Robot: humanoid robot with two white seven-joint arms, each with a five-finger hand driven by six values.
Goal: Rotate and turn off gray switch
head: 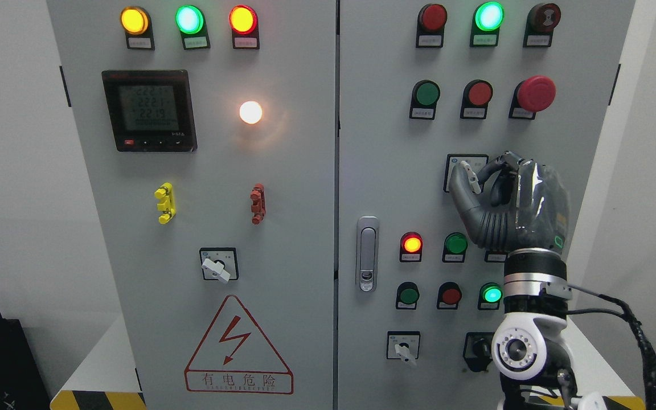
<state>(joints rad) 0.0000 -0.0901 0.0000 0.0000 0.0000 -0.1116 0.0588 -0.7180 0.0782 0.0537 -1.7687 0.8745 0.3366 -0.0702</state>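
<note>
The gray rotary switch sits on a black-framed plate at the right door's middle right. Only its pale handle tip shows between my fingers. My right hand comes up from the lower right, its back toward the camera. The thumb lies at the handle's left and the curled fingers close in from the right, so the hand is shut on the switch. The rest of the knob and part of the plate are hidden behind the hand. The left arm is out of view.
A red mushroom stop button is above the hand. Lit and unlit buttons are below it, and the door latch is to the left. Similar rotary switches sit on the left door and at the lower right.
</note>
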